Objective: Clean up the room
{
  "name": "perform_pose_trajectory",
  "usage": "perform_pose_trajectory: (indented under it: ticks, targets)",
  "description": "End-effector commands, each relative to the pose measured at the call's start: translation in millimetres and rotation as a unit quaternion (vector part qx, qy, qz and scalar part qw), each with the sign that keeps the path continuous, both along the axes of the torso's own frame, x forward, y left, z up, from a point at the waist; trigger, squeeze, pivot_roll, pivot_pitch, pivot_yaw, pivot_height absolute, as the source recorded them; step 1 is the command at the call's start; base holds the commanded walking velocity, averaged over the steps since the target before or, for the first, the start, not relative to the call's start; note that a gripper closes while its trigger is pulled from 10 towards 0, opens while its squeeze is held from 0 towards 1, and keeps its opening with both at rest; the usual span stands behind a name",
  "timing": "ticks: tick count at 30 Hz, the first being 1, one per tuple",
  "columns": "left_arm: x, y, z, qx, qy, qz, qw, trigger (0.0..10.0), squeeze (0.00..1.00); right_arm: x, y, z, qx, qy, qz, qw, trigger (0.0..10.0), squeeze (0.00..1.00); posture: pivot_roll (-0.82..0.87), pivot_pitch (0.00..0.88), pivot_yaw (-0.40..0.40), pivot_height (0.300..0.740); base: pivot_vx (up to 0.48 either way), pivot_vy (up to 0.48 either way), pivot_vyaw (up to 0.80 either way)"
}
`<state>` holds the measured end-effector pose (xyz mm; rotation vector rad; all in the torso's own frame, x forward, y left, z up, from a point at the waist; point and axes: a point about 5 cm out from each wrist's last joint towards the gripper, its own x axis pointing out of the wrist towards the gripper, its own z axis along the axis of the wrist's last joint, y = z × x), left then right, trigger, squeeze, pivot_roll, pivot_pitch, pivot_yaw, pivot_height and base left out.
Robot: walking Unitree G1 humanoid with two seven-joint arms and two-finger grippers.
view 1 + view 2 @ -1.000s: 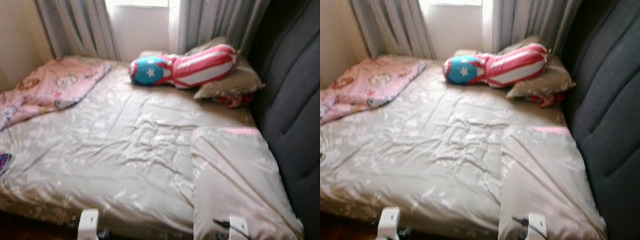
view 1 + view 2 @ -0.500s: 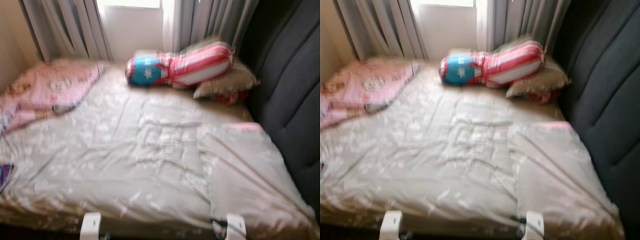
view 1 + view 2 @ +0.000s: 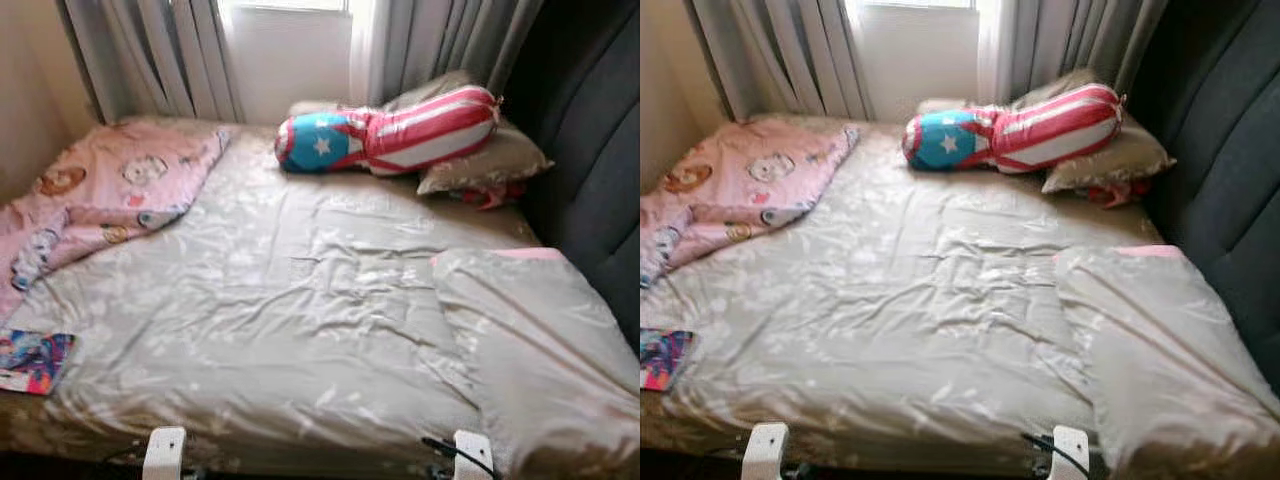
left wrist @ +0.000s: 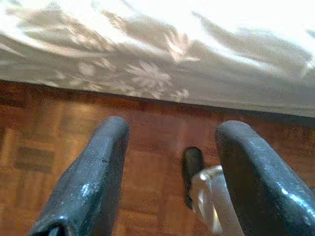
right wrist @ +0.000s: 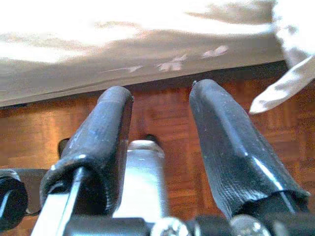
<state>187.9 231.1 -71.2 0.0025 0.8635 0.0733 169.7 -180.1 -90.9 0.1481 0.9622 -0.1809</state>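
A wide bed covered by a beige floral-print satin quilt (image 3: pixel 300 300) lies before the robot, and several loose things on it look like what the tidying is for. A crumpled pink cartoon-print blanket (image 3: pixel 100 195) is bunched along the bed's left edge toward the far left corner, probably thrown aside rather than folded. A small colourful flat booklet or card (image 3: pixel 33 361) lies at the near left corner of the bed, close to the edge, so it seems the easiest thing to reach first. At the far edge, under the grey curtains (image 3: pixel 160 55), a bolster cushion with a blue star end and red and white stripes (image 3: pixel 390 135) leans across a beige pillow (image 3: pixel 485 160), with something red, too small to identify, tucked beneath. A folded beige blanket lies at the near right corner beside the dark padded headboard (image 3: pixel 595 150). The left gripper (image 4: pixel 170 167) and the right gripper (image 5: pixel 160 142) both hang low over the brown parquet floor (image 4: pixel 64 128) just off the bed's near edge, each with its black fingers spread and nothing between them, apparently idle until a target is chosen.
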Motion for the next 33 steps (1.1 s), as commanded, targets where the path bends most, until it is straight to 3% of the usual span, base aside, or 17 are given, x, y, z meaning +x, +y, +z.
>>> perform_pose_trajectory:
  ticks: [1,33]
  targets:
    - [-2.9,-10.0,-4,-0.011,0.012,-0.005,1.0,10.0,0.0,-5.5,-7.9,-2,-0.009,0.009,-0.007,1.0,10.0,0.0,0.01,0.0,-0.031,0.74,0.0,0.465,0.0]
    - [-16.7,-11.6,-11,-0.011,0.027,-0.003,1.0,10.0,0.0,-5.7,-4.6,-2,-0.007,0.009,-0.006,1.0,10.0,0.0,0.01,0.0,-0.025,0.74,0.0,0.467,0.0]
